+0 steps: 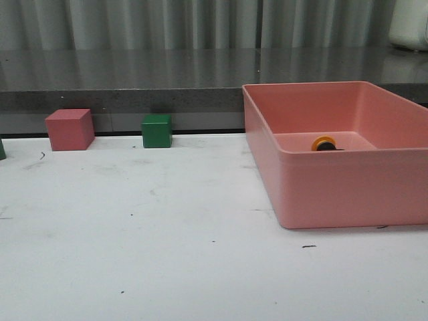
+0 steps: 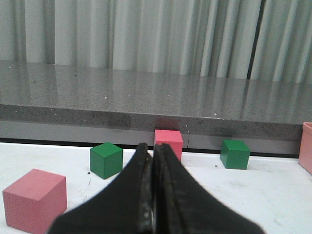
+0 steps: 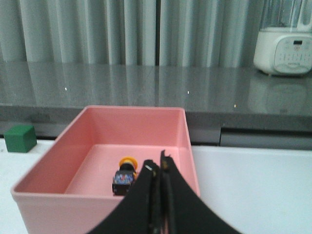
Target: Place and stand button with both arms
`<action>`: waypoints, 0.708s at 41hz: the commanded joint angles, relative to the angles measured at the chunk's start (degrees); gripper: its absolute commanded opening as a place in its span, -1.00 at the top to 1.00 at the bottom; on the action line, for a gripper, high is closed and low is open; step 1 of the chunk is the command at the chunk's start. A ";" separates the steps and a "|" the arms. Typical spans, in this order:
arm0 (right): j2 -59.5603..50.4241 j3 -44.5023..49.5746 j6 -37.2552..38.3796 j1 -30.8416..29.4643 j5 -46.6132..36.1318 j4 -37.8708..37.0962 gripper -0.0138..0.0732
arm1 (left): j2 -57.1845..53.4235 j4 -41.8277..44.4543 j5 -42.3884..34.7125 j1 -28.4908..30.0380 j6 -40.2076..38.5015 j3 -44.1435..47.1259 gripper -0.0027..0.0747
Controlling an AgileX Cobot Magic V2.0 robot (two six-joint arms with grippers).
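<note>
The button [image 1: 324,143] lies on its side inside the pink bin [image 1: 334,194], only its yellow cap and part of its black base showing over the wall in the front view. In the right wrist view the button [image 3: 125,176] shows its yellow cap pointing away and its black-and-blue base toward me. My right gripper [image 3: 158,165] is shut and empty, short of the bin's near wall, just right of the button. My left gripper [image 2: 152,148] is shut and empty above the white table, short of the cubes. Neither arm shows in the front view.
A pink cube [image 1: 69,129] and a green cube [image 1: 156,130] stand at the table's back edge. The left wrist view shows two pink cubes [image 2: 34,198] [image 2: 168,142] and two green cubes [image 2: 106,159] [image 2: 234,154]. A grey counter [image 1: 134,73] runs behind, with a white appliance [image 3: 284,46] on it.
</note>
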 commanded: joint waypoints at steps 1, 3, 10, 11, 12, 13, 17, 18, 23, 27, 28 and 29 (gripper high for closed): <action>0.73 -8.30 -0.57 -0.46 0.21 0.40 0.84 | -0.60 -0.67 -1.31 -0.34 -0.48 -7.23 0.98; 2.47 -12.29 -0.57 -0.46 3.10 0.40 0.84 | 0.37 -0.84 1.97 -0.34 -0.48 -11.05 0.98; 10.54 -23.47 -0.57 -0.46 10.30 0.36 0.84 | 8.15 -0.84 15.89 -0.34 -0.48 -26.80 0.98; 11.56 -25.01 -0.57 -0.46 11.41 0.36 0.84 | 9.30 -0.84 17.97 -0.34 -0.48 -28.43 0.98; 13.26 -26.44 -0.57 -0.46 12.51 0.36 0.84 | 10.84 -0.84 19.45 -0.34 -0.48 -30.50 0.98; 14.25 -27.74 -0.57 -0.46 13.67 0.36 0.84 | 11.99 -0.84 21.47 -0.34 -0.48 -31.96 0.98; 18.68 -31.34 -0.57 -0.46 18.22 0.36 0.84 | 17.37 -0.84 27.35 -0.34 -0.48 -37.57 0.98; 20.10 -31.86 -0.57 -0.46 19.26 0.36 0.84 | 18.59 -0.84 27.65 -0.34 -0.48 -38.45 0.98; 24.70 -32.00 -0.57 -0.46 22.43 0.36 0.84 | 23.09 -0.84 27.51 -0.34 -0.48 -38.73 0.98; 28.02 -31.53 -0.57 -0.46 23.05 0.36 0.84 | 25.61 -0.84 28.62 -0.34 -0.48 -38.73 0.98; 28.57 -31.53 -0.57 -0.46 23.16 0.36 0.84 | 26.26 -0.84 28.87 -0.34 -0.48 -38.73 0.98; 29.34 -31.53 -0.57 -0.46 23.29 0.36 0.84 | 26.69 -0.84 28.98 -0.34 -0.48 -38.73 0.98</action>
